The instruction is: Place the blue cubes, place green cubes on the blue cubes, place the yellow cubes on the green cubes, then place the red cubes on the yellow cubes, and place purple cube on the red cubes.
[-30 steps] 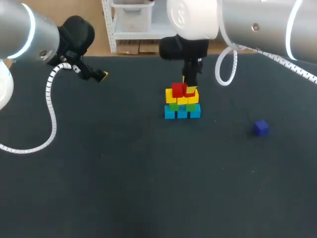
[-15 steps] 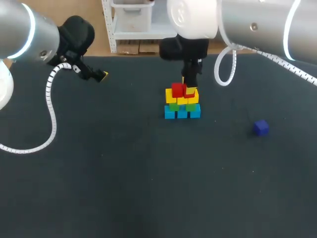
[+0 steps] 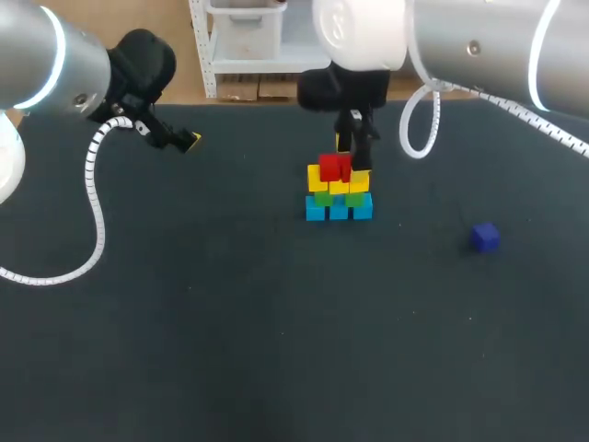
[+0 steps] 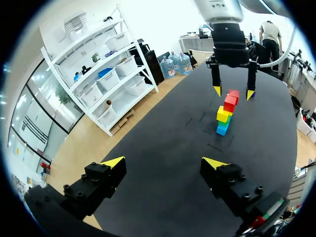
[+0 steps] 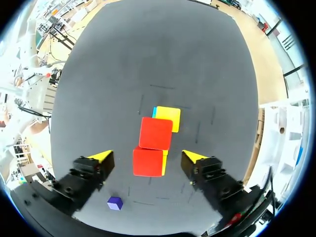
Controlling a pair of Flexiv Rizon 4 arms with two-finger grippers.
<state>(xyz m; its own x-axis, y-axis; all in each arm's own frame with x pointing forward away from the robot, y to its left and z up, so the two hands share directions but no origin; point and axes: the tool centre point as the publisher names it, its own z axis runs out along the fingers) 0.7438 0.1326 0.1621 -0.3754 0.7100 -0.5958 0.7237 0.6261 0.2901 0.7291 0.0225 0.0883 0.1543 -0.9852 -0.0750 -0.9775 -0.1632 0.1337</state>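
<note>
While left jaws gape wide, right jaws hang wide over red cubes (image 5: 156, 133); purple cube (image 3: 485, 237) well apart.

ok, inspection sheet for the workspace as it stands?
surface: dark table mat, flat.
job's things: stack with blue cubes at the bottom, then green cubes, yellow cubes, two red cubes on top; purple cube alone on the mat right of the stack, not yet placed.
clutter: nothing seen.
grippers: right gripper open, empty, above the red cubes; left gripper open, empty, far from the stack.
cables: white coiled cable on left arm, white loop on right arm, both apart from the stack.
surroundings: nothing seen reaching in.
</note>
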